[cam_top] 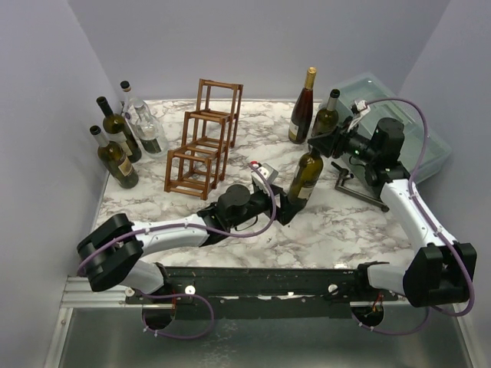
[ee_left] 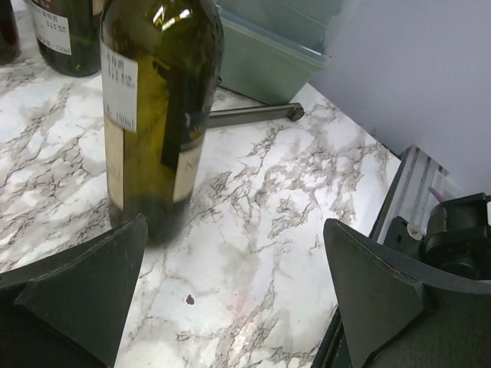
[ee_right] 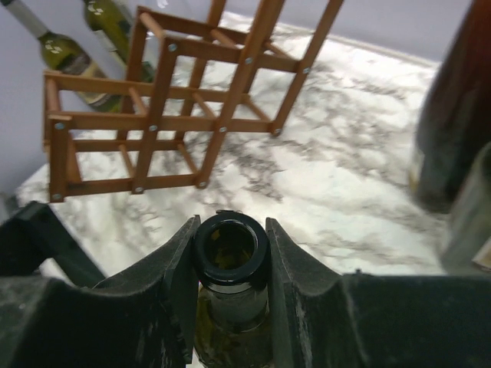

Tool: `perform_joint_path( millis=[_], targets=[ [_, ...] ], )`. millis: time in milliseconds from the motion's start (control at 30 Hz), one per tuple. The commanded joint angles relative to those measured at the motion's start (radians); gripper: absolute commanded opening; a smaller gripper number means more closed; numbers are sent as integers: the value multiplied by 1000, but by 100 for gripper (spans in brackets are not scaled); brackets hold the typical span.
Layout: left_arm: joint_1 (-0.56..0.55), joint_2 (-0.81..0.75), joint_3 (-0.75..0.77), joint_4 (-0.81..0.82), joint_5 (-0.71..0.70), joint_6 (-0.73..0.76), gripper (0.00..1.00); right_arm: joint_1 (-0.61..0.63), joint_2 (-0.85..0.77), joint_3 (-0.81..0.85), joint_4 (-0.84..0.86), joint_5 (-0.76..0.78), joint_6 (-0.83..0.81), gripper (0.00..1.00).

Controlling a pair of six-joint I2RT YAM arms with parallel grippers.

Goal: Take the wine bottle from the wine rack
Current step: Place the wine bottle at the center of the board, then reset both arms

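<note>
A dark green wine bottle [cam_top: 307, 175] with a pale label hangs from my right gripper just above the marble table, right of the wine rack [cam_top: 203, 138] and apart from it. The reddish-brown wooden rack shows no bottle in its cells, and it also appears in the right wrist view [ee_right: 184, 100]. My right gripper [cam_top: 316, 144] is shut on the bottle's neck just below the open mouth [ee_right: 230, 249]. My left gripper [cam_top: 288, 205] is above the table beside the bottle, open and empty [ee_left: 238, 284]. The bottle [ee_left: 153, 107] hangs just beyond its left finger [ee_left: 84, 291].
Three bottles [cam_top: 115, 157] [cam_top: 119, 126] [cam_top: 146, 123] stand at the back left by the wall. Two more bottles [cam_top: 303, 107] [cam_top: 326, 115] stand behind the held one. A grey-green lidded bin [cam_top: 414, 130] is at the right, with a dark metal bar [cam_top: 357, 192] lying in front of it.
</note>
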Motion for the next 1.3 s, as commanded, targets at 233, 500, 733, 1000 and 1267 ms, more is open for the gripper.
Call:
perform_joint_path(
  millis=[233, 500, 733, 1000, 1267],
  targets=[
    [5, -231, -97, -126, -4, 37, 99, -13, 22, 98, 7, 299, -304, 0],
    [7, -354, -94, -245, -66, 75, 99, -13, 47, 62, 62, 323, -315, 20],
    [18, -448, -89, -336, -106, 105, 99, -13, 33, 44, 42, 278, -294, 61],
    [51, -541, -50, -465, -110, 116, 99, -15, 21, 167, -86, 332, -260, 100],
    [161, -609, 125, -774, -57, 87, 99, -15, -6, 442, -377, 659, -210, 100]
  ],
)
